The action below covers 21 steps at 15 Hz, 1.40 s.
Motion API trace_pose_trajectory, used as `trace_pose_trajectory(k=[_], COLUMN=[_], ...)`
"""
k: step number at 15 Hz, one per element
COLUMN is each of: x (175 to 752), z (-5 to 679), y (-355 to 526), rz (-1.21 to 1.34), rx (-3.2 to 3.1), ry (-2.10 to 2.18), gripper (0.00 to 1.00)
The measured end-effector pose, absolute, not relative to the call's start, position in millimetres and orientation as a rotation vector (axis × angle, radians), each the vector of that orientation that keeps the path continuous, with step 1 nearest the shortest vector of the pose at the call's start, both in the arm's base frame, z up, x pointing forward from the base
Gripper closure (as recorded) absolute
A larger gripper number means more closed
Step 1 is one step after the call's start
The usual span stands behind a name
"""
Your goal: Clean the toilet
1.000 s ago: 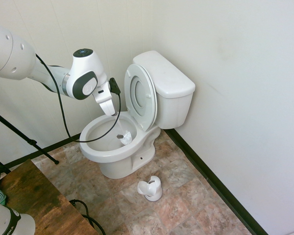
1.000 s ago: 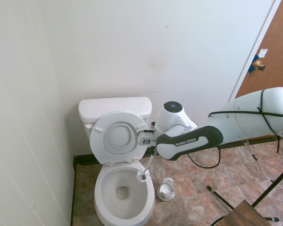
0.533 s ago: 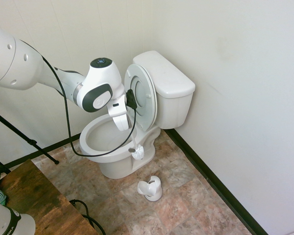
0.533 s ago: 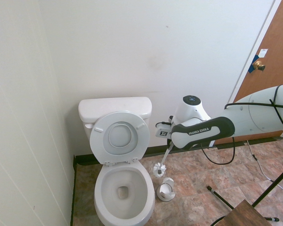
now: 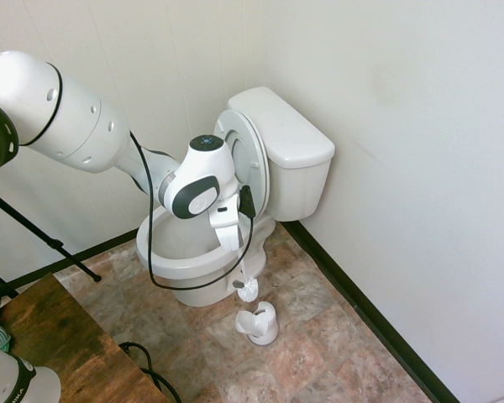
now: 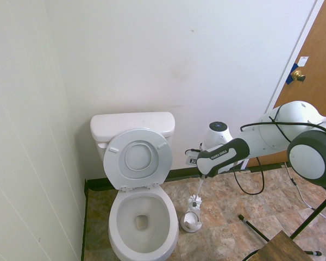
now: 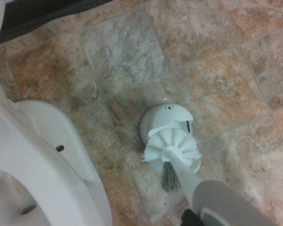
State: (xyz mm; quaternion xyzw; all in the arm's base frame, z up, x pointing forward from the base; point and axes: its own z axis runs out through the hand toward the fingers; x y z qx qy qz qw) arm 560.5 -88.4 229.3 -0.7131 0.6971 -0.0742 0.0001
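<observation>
White toilet point(image 5: 235, 210) in the room's corner, seat raised, bowl open, hand point(image 5: 233, 243) clamped on a brush point(image 5: 248, 290) just above its holder point(image 5: 258, 323), bristles point(image 7: 172, 143) sharp only in wrist view

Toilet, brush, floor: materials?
Toilet: looks like glazed ceramic, white with a soft sheen. Brush: likely plastic, a matte white handle with stiff white bristles and a grey tuft. Floor: stone-look tile, mottled tan and grey with grout lines; could be vinyl or ceramic, the pictures cannot settle which.
</observation>
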Motion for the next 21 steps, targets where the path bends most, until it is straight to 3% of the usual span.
trace_pose_trajectory(k=[10,21], x=[567,617], z=[142,63], y=[-117,-130], rz=[-0.142,-0.056], rx=[-2.244,-2.255], ry=[2.273,2.314], gripper=[1.00,1.00])
